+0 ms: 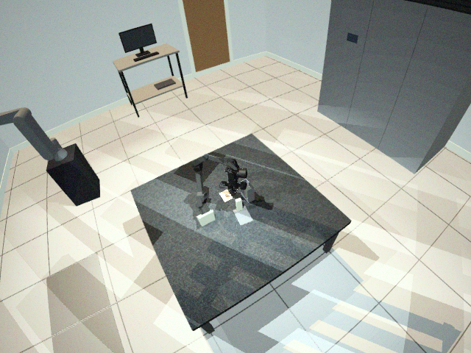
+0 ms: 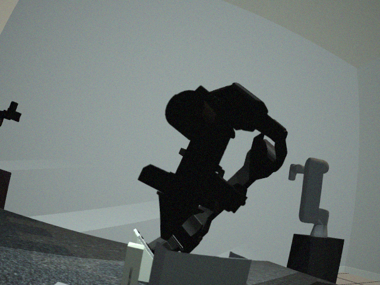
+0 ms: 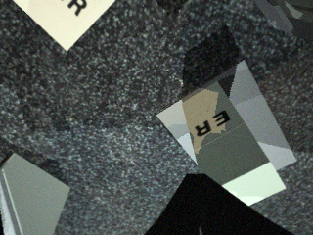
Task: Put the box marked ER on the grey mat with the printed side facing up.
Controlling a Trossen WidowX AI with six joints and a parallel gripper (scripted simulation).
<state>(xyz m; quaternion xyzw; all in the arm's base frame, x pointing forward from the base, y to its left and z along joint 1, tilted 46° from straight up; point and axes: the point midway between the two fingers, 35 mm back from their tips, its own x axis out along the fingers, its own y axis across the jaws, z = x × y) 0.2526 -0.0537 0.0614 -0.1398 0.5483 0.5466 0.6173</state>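
Note:
The ER box [image 1: 238,204] [image 2: 133,254] [image 3: 232,159] stands upright on its end on the grey mat [image 1: 244,218] [image 3: 264,117]. Its printed side is vertical; ER reads plainly in the wrist view, and the blank pale end is on top. My gripper [image 1: 234,193] [image 3: 195,182] is shut with nothing between the fingers. It hangs near the bin and the ER box; in the wrist view the fingertips appear just beside the box, and I cannot tell the exact gap. The bin [image 1: 249,194] [image 2: 199,268] stands beyond the mat; the boxes inside it are not clearly visible.
A cream card [image 1: 223,195] [image 3: 68,22] with a partly visible code ending in R lies on the arm's side of the mat. A wide pale block [image 1: 205,218] [image 3: 39,193] stands left of the mat. The arm's links rise behind the bin.

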